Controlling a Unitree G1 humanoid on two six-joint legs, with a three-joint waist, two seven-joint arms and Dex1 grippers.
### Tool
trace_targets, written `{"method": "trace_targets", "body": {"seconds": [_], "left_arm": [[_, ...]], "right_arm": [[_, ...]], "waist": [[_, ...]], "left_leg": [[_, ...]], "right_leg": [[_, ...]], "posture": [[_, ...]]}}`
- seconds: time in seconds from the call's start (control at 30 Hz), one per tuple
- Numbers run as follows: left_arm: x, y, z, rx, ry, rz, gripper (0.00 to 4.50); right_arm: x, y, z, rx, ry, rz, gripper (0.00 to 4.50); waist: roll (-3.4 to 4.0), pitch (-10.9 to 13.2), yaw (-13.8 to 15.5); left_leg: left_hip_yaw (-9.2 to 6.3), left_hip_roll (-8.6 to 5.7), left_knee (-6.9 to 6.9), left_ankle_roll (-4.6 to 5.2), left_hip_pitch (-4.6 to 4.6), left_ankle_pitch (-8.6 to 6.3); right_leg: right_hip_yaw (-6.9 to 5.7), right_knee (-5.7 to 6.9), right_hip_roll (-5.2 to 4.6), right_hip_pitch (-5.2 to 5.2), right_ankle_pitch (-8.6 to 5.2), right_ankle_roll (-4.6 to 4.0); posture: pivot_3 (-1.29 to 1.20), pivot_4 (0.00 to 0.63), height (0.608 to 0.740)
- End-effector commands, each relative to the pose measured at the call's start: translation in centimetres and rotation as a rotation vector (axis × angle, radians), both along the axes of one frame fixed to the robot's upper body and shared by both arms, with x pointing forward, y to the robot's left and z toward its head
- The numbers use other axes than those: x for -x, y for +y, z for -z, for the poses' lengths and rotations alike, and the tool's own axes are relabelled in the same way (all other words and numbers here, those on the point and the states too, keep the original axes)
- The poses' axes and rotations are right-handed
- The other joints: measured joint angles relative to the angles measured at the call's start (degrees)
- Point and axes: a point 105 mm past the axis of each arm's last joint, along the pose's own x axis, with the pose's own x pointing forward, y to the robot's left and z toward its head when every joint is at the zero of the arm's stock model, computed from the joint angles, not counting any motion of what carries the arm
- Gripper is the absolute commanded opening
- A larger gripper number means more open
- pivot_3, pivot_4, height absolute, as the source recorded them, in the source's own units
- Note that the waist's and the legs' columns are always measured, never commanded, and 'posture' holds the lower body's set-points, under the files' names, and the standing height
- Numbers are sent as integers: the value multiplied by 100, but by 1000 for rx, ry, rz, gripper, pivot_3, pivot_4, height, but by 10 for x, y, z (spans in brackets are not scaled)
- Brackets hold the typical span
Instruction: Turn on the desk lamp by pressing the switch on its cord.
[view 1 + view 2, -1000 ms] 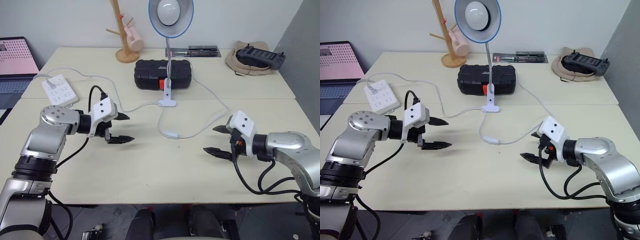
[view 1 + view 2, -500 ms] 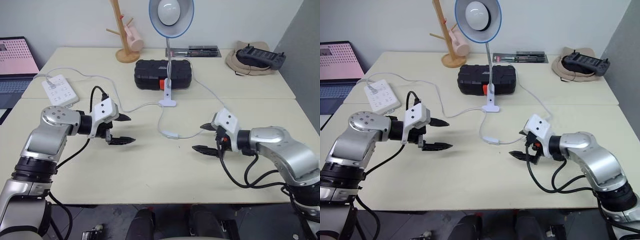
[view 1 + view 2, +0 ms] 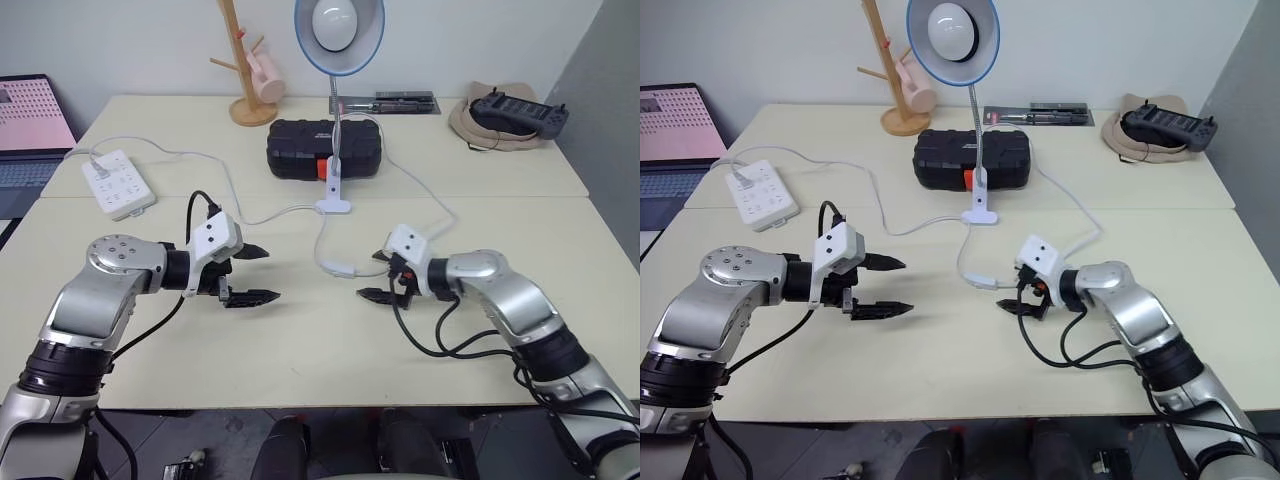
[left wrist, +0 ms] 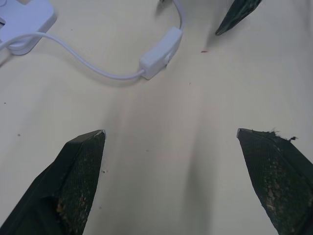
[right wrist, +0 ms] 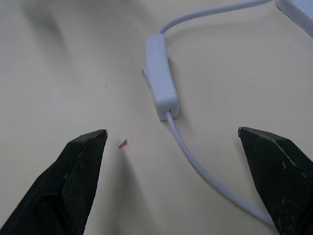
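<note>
The desk lamp (image 3: 338,30), with its light-blue shade and white bulb, stands on a white clip base (image 3: 333,207) at mid-table. Its thin white cord (image 3: 425,195) loops forward to the small white switch (image 3: 342,268), which lies flat on the tabletop. My right gripper (image 3: 370,276) is open, low over the table just right of the switch, and does not touch it. In the right wrist view the switch (image 5: 160,83) lies ahead, between the spread fingers. My left gripper (image 3: 270,274) is open and empty, a hand's width left of the switch (image 4: 160,53).
A white power strip (image 3: 118,183) lies at the left and a black case (image 3: 323,147) sits behind the lamp base. A wooden mug tree (image 3: 243,70) stands at the back, a hat with a controller (image 3: 510,115) lies at the back right, and a laptop (image 3: 30,125) stands at the far left.
My right gripper has swung left and down, from the right side of the table to just beside the switch. The left gripper has shifted a little right and toward me. Both stay open.
</note>
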Motion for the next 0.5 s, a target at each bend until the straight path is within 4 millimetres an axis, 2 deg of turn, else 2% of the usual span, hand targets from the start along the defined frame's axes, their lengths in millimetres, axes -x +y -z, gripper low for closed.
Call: {"method": "trace_targets", "body": {"seconds": [0.03, 0.23, 0.4, 0.47, 0.5], "left_arm": [[1, 0, -11, 18, -47, -5, 4500], [3, 1, -8, 24, -50, -17, 4500], [4, 4, -7, 21, -53, -27, 4500], [4, 4, -7, 21, -54, -30, 4500], [4, 4, -7, 20, -54, -30, 4500]], "right_arm": [[-7, 8, -10, -5, -56, -31, 4494], [-16, 18, -10, -28, -59, -35, 4494], [-14, 21, -13, -46, -51, -61, 3107], [-13, 22, -14, -51, -47, -67, 2696], [-13, 22, -14, -51, -46, -68, 2315]], "waist": [[0, 0, 0], [0, 0, -1], [0, 0, 1], [0, 0, 1], [0, 0, 0]], "left_leg": [[0, 0, 0, 0, 0, 0], [-1, 0, -1, -1, 1, 0], [-1, -1, 0, -1, 0, 0], [0, -1, 0, -1, 1, 0], [0, 0, 0, 0, 1, 0]], "right_leg": [[0, 0, -1, 0, 0, 0], [-1, 2, -1, -1, 0, 0], [-1, 2, -3, -1, 0, 0], [0, 1, -3, -1, 0, 0], [0, 2, -3, -1, 0, 0]], "posture": [[0, 150, 740], [0, 150, 740], [0, 150, 740], [0, 150, 740], [0, 150, 740]]}}
